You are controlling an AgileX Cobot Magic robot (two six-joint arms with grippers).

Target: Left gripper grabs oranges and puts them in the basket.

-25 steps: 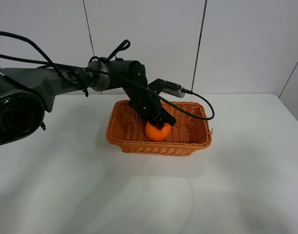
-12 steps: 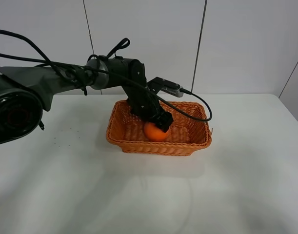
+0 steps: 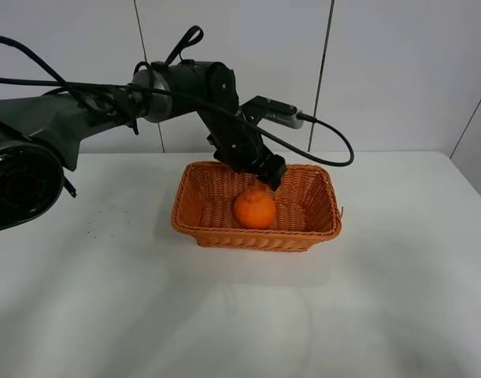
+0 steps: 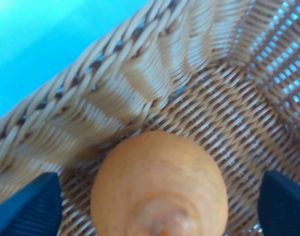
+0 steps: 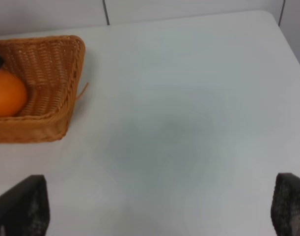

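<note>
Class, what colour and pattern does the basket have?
Orange-brown woven wicker basket; clearest in the exterior high view.

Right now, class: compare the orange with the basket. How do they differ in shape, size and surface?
The orange is round; the basket is rectangular with flared sides. The orange is far smaller than the basket holding it. The orange's skin is solid and dimpled; the basket is open wickerwork. Both are orange-toned.

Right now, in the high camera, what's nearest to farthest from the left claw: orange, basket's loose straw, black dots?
1. Orange, just below the left claw.
2. Loose straw, basket's right corner.
3. Black dots, table's far left.
</note>
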